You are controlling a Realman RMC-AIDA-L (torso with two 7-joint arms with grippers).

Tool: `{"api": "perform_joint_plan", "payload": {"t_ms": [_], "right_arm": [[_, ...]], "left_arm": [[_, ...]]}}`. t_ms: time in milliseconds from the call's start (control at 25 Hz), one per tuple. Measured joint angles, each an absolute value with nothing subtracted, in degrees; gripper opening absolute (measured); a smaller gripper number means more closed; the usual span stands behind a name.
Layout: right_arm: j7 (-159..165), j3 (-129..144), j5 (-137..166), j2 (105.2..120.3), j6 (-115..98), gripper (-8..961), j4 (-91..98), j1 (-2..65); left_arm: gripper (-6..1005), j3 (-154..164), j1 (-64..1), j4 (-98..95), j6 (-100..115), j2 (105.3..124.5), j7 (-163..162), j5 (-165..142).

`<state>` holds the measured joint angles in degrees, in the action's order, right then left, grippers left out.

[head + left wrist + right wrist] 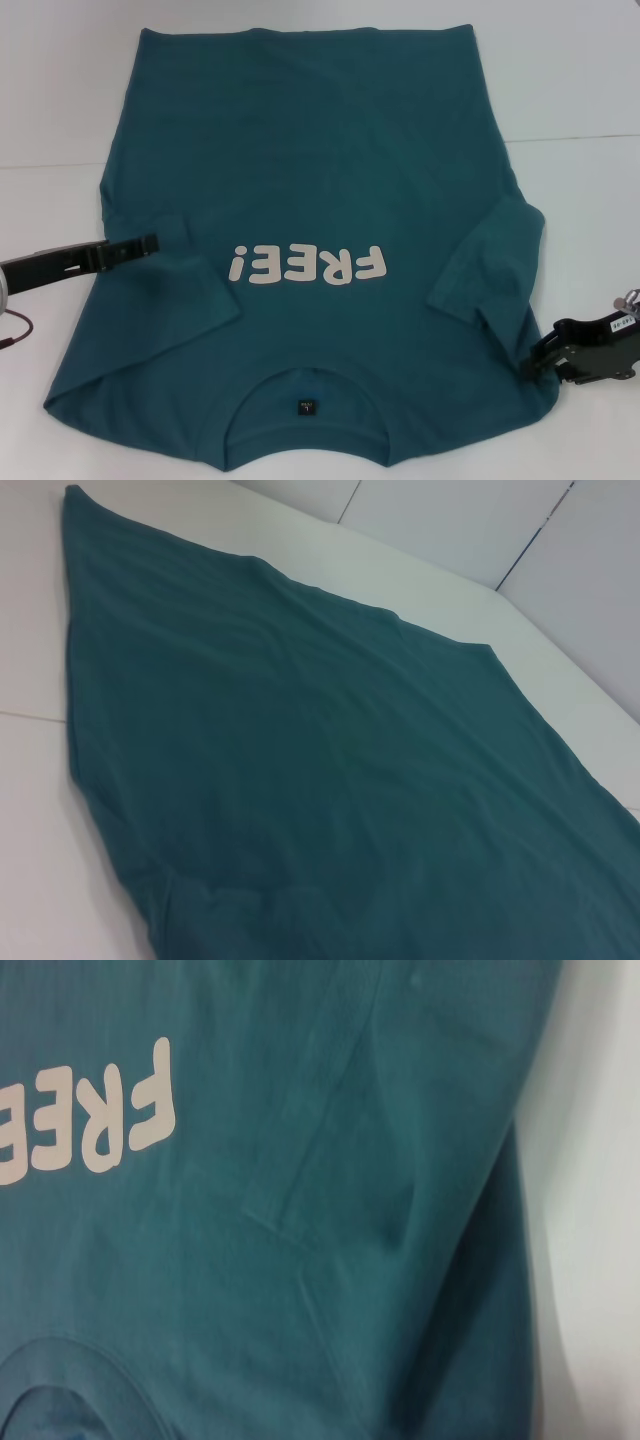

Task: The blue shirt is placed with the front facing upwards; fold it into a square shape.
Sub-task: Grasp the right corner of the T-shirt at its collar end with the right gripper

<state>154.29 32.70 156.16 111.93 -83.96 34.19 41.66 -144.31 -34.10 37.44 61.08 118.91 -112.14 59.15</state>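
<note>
- Left gripper (150, 244) lies low over the blue shirt's (310, 180) left sleeve; whether it is clenched cannot be told.
- Right gripper (533, 365) touches the shirt's right shoulder edge, grip likewise unclear.
- Shirt lies flat on the white table (580, 200), lettering up, collar nearest the robot.

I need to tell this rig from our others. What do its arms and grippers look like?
The left gripper is a slim black finger on a silver-grey arm with a dark red cable. The right gripper is a chunky black bracketed block bearing a small white label.
</note>
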Motion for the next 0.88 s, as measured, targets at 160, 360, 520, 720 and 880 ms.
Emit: {"api": "perform_joint_plan", "payload": {"t_ms": [160, 360, 520, 720, 880], "right_arm": [[154.31, 32.53, 155.62, 112.0, -83.2, 362, 34.2, 41.35], [154.26, 32.43, 154.36, 111.85, -82.95, 251, 34.54, 40.95], [153.89, 32.43, 153.71, 111.82, -82.96, 110, 34.65, 40.87], [153.5, 32.41, 153.0, 111.8, -82.99, 72, 34.62, 40.74], [152.92, 32.42, 152.52, 111.82, -83.23, 61, 34.65, 40.68]], "left_arm": [[876, -144.32, -34.0, 37.44, 61.09, 118.91, -112.14, 59.15], [875, -144.32, -33.86, 37.44, 61.09, 118.91, -112.14, 59.15], [875, -144.32, -33.83, 37.44, 61.08, 118.91, -112.15, 59.15], [875, -144.32, -33.83, 37.44, 61.09, 118.91, -112.17, 59.16], [875, -144.36, -33.83, 37.44, 61.15, 118.91, -112.41, 59.29]]}}
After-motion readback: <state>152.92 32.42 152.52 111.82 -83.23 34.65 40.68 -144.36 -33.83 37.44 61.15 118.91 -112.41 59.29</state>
